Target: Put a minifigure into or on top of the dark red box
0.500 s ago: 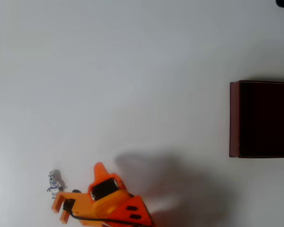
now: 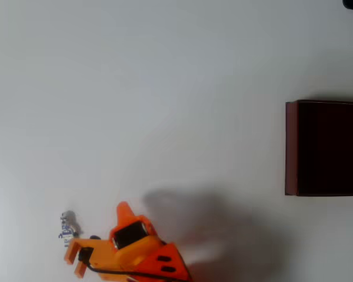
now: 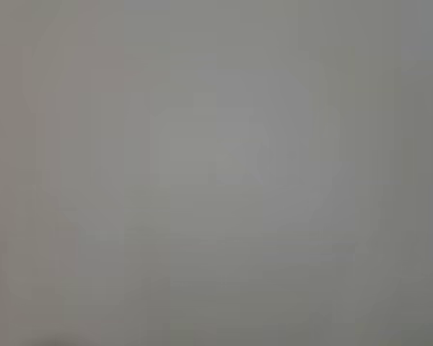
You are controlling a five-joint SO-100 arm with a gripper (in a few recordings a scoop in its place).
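From above we see the little toy man (image 2: 67, 227) lying on the white table (image 2: 165, 88), down near the bottom left corner. The orange claw (image 2: 75, 257) is just beside him — a bit lower and to the right in the overhead view. The camera mount on the claw comes right up next to his lower end, but we cannot tell if it touches him. The two orange fingers (image 2: 72, 249) are closed, with nothing between them. The dark red box (image 2: 292, 147) sits far away at the right edge, with its black inside facing up. The wrist view is just a grey blur.
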